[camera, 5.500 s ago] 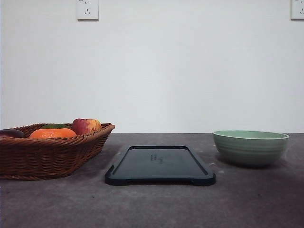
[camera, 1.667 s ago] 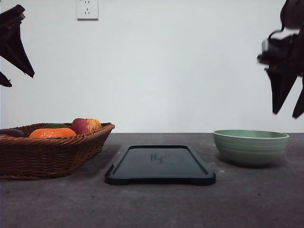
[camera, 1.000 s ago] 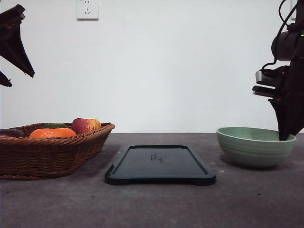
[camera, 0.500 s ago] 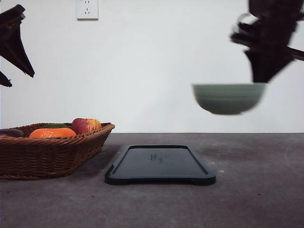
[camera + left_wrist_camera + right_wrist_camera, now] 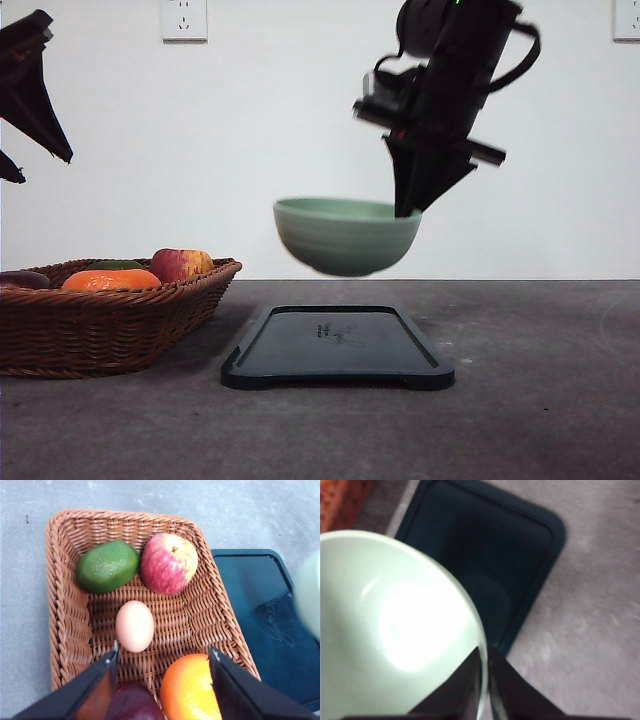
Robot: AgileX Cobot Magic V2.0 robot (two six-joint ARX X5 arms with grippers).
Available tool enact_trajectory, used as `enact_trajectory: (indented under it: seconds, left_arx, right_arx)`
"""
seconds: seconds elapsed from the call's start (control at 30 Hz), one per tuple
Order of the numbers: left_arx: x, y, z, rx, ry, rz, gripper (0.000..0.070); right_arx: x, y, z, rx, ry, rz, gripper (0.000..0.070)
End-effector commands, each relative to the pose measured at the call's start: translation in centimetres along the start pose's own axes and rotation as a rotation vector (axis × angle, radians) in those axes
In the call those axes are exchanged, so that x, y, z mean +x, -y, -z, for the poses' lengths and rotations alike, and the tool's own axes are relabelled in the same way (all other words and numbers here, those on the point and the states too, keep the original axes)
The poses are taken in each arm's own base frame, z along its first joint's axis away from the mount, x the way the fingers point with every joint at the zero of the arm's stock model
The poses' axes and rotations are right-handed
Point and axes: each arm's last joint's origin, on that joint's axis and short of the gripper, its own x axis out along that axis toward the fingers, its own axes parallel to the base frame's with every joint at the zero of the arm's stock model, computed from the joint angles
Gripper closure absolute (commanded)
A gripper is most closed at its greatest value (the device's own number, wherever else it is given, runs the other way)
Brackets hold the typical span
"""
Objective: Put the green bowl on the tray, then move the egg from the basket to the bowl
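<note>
L gripper [image 5: 162, 680] hangs high over basket [image 5: 110, 320] at table's left; jaws apart, nothing between. Basket contents: egg [image 5: 134, 626] lying mid-basket, w/ green fruit [image 5: 107, 566], apple [image 5: 169, 563], orange fruit [image 5: 190, 690], dark purple fruit [image 5: 132, 705] around it. Tray [image 5: 337, 347] flat on table [image 5: 520, 420], centre. Green bowl [image 5: 345, 235] in air above tray, not touching, roughly level, slightly blurred. R gripper [image 5: 408, 205] clamped on bowl's right rim, one finger inside, one outside.
</note>
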Motion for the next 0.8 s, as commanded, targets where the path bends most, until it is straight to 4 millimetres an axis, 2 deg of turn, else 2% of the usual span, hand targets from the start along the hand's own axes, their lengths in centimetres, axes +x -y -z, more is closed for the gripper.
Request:
enact_trajectory:
  seconds: [0.0, 0.27, 0.5, 0.57, 0.67, 0.77]
  left_arx:
    - [-0.1, 0.2, -0.7, 0.007, 0.019, 0.007, 0.035]
    - [-0.1, 0.2, -0.7, 0.007, 0.019, 0.007, 0.035]
    - [-0.1, 0.2, -0.7, 0.006, 0.017, 0.007, 0.035]
    - [-0.1, 0.2, -0.7, 0.007, 0.017, 0.007, 0.035]
    - [-0.1, 0.2, -0.6, 0.006, 0.015, 0.007, 0.035]
    - [-0.1, 0.2, -0.6, 0.005, 0.014, 0.007, 0.035]
  right_arx:
    - [1.1, -0.3, -0.5, 0.011, 0.0, -0.006, 0.07]
    - [4.6, -0.1, -0.4, 0.025, -0.063, -0.006, 0.07]
    - [5.8, 0.0, -0.3, 0.036, -0.082, -0.003, 0.069]
    - [5.8, -0.1, -0.3, 0.036, -0.083, -0.003, 0.0628]
    - [5.8, -0.1, -0.3, 0.035, -0.085, -0.004, 0.0451]
    - [5.4, -0.2, -0.3, 0.038, -0.086, -0.003, 0.0426]
